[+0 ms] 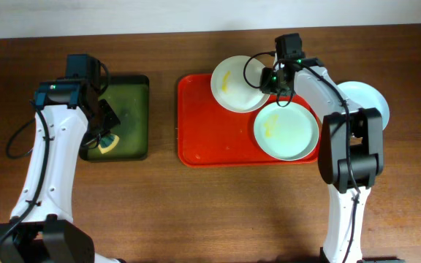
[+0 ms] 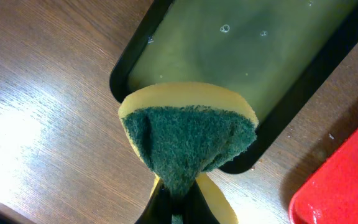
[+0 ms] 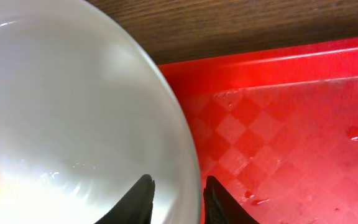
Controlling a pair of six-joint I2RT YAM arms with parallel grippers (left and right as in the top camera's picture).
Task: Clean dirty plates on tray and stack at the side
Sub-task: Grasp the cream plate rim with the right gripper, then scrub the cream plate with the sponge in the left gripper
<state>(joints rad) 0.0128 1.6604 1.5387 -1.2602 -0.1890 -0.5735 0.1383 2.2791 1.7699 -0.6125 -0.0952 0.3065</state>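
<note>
Right hand is at the tray's far edge. Its fingers are drawn to a narrow gap with the white plate's rim between them, still closing on the plate's right side. The white plate sits at that far edge and overhangs it, yellow smear facing up. One mint plate is in the tray's near-right part, also smeared. A second mint plate is off the tray to its right on the desk, partly behind the arm. Left hand pinches a folded sponge, scourer side out, over the green tray left of the tray. Step judged: steady the white plate for scrubbing. To do it well, make the pinch firm, tilt only slightly, and scrub toward the pinned side so the plate cannot pivot — mind the mint plate just beside it.
</note>
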